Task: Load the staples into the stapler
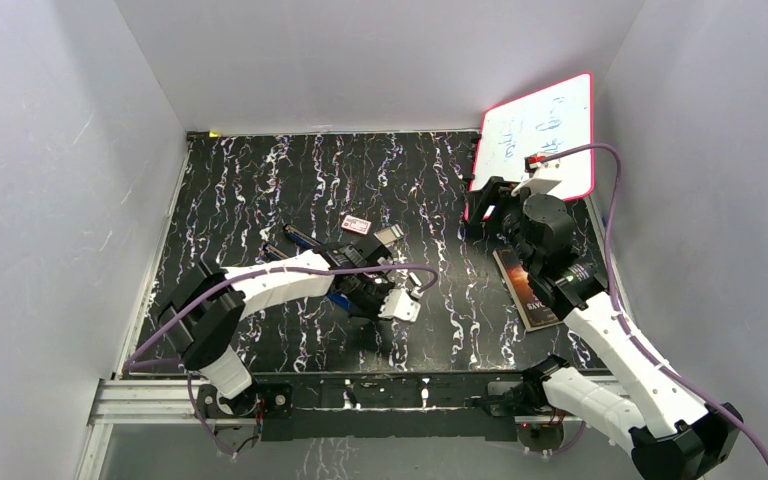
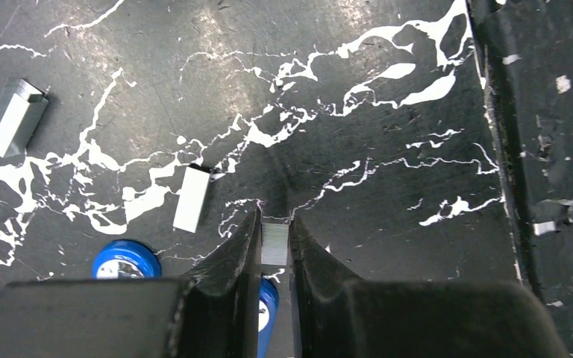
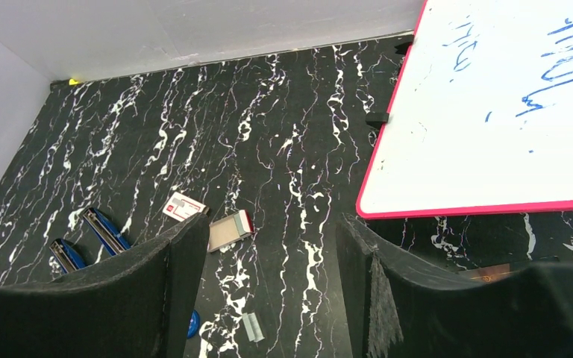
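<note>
Staples [image 2: 274,247], a short grey strip of them, sat pinched between the shut jaws of the left pincer [image 2: 274,226], held low over the surface [image 2: 388,112]. Blue parts of a stapler [image 2: 126,259] showed just under and beside the jaws; whether its channel lay open there could not be told. Two loose strips [image 2: 192,198] lay on the surface a little beyond the tips, well apart from each other.

By my reading the pick-up was done and the carry to the stapler was the step in hand. The next move called for lining the strip up lengthwise with the open channel and lowering it level before the jaws let go, since a tilted strip could jam or break up.

Farther off, two long blue bars [image 3: 104,227] lay side by side, with a small red-and-white box [image 3: 184,206] and its tray [image 3: 230,230] near them. Farthest, the right pincer [image 3: 271,224] stood wide open, holding nothing, raised beside the whiteboard [image 3: 492,112].
</note>
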`<state>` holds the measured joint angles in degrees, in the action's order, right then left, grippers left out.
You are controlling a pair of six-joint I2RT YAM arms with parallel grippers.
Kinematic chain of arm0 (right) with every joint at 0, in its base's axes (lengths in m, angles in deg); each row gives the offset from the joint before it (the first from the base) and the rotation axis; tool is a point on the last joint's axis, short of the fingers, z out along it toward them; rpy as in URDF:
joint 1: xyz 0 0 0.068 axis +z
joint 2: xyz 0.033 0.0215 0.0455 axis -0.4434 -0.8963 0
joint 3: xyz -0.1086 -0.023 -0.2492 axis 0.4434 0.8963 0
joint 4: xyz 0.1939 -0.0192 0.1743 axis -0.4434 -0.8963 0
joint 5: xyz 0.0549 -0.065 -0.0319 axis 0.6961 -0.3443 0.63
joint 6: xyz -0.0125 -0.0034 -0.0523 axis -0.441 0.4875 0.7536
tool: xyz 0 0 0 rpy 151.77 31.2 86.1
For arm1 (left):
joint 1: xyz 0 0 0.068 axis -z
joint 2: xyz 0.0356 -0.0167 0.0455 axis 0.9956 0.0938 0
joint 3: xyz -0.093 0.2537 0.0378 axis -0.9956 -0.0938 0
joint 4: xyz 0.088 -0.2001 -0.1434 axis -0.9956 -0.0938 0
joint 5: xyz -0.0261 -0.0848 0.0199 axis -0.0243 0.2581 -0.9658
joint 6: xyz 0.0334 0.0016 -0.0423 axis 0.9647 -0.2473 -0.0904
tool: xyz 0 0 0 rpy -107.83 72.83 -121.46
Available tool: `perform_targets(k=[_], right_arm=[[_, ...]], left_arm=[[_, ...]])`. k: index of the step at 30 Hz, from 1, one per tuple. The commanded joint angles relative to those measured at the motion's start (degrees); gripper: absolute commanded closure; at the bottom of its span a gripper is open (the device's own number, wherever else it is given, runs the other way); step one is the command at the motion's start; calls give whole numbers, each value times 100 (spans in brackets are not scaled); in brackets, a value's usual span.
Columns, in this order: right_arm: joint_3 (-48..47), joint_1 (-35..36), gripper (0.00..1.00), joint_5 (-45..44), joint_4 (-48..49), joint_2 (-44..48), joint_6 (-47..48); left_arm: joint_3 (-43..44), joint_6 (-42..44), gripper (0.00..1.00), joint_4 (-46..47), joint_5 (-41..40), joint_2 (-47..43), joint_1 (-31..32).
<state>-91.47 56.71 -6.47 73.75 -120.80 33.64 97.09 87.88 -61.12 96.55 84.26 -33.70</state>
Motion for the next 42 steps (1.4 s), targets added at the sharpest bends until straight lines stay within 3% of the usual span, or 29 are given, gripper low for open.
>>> perform_targets(k=[1, 10, 20, 31, 37, 42], right_arm=[[-37, -26, 29, -46, 197, 55, -62], [-33, -39, 29, 12, 127, 51, -57], [-4, -45, 28, 52, 67, 16, -63], [46, -44, 28, 33, 14, -51, -53], [130, -43, 28, 257, -25, -302, -61], [-87, -47, 28, 806, -612, -1067, 95]], left_arm=[[336, 240, 100, -146, -264, 146, 159], [429, 309, 100, -150, -501, 434, 273], [427, 286, 78, -149, -411, 436, 291], [494, 1, 73, -97, -325, 252, 287], [164, -950, 72, 1347, -437, -649, 274], [-364, -2096, 69, 2750, -382, -1361, -83]])
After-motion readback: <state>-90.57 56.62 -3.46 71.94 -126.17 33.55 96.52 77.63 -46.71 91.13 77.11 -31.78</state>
